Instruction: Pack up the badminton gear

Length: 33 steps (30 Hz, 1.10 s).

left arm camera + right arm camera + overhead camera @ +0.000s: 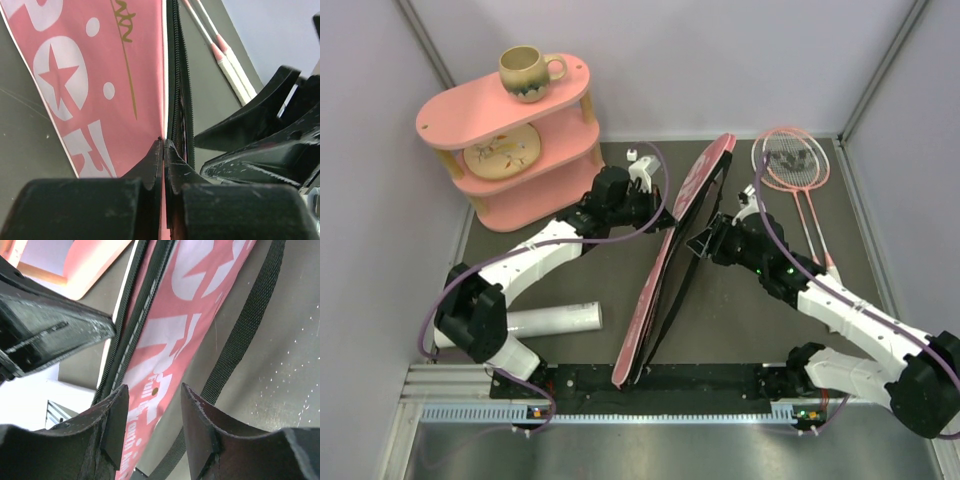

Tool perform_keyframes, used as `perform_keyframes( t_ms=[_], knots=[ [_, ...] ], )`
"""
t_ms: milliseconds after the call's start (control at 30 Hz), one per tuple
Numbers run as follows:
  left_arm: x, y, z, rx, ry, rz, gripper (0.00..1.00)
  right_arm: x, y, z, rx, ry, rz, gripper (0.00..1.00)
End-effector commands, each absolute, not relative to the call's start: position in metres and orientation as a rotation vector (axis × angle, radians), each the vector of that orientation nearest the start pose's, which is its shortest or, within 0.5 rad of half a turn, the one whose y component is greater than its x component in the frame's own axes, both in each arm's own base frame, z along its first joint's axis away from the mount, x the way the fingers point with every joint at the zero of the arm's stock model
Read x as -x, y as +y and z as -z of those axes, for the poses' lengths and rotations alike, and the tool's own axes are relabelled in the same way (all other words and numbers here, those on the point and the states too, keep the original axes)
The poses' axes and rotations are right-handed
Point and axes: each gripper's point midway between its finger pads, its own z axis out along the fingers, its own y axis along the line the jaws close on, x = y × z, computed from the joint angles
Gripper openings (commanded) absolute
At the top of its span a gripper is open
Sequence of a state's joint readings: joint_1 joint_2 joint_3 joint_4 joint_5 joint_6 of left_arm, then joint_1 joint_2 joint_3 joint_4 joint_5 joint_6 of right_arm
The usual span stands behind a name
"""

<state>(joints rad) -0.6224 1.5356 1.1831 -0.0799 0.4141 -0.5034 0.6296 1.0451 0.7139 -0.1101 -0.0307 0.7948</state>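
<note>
Packing barely begun: pink SPORT bag (660, 270) on edge, rim pinched by left end effector (163, 142); right end effector (153, 387) spread; rackets (790, 160) right of bag, white tube (555, 320) left, both unpacked

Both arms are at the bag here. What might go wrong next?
The left gripper pinches only a thin edge of the pink bag, which stands on its side; it may slip and flop over. The right gripper is open close to the black strap and might snag it. The rackets lie just beyond the right arm and may be knocked.
</note>
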Motion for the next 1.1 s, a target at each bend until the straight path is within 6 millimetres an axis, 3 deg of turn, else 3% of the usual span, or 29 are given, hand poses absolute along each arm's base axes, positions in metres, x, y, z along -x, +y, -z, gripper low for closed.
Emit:
perform_keyframes(
  t_ms=[0,133,267,300,500,600,633,700,800,1067],
  knots=[
    [-0.312,-0.334,-0.244,-0.411,2.019,1.147,0.0,-0.277,0.231,-0.212,-0.272,2.004,-0.957,0.47],
    [-0.311,-0.34,-0.244,-0.401,2.01,1.196,0.0,-0.285,0.221,-0.216,-0.327,1.966,-0.919,0.52],
    [-0.31,-0.34,-0.242,-0.402,2.016,1.208,0.0,-0.302,0.221,-0.22,-0.34,1.972,-0.87,0.43],
    [-0.309,-0.341,-0.242,-0.403,2.016,1.209,0.0,-0.307,0.223,-0.214,-0.333,1.988,-0.86,0.42],
    [-0.31,-0.341,-0.239,-0.404,2.02,1.207,0.0,-0.313,0.228,-0.214,-0.311,1.996,-0.873,0.45],
    [-0.31,-0.341,-0.24,-0.402,2.019,1.208,0.0,-0.302,0.196,-0.208,-0.357,2.01,-0.72,0.53],
    [-0.309,-0.341,-0.239,-0.401,2.024,1.21,0.0,-0.3,0.179,-0.219,-0.369,1.959,-0.664,0.57],
    [-0.309,-0.341,-0.239,-0.4,2.022,1.216,0.0,-0.298,0.161,-0.219,-0.398,1.928,-0.649,0.64],
    [-0.308,-0.342,-0.239,-0.398,2.023,1.226,0.0,-0.299,0.157,-0.228,-0.372,1.91,-0.74,0.68],
    [-0.307,-0.345,-0.236,-0.387,2.034,1.25,0.0,-0.32,0.202,-0.254,-0.236,1.869,-0.986,0.71]
  ],
)
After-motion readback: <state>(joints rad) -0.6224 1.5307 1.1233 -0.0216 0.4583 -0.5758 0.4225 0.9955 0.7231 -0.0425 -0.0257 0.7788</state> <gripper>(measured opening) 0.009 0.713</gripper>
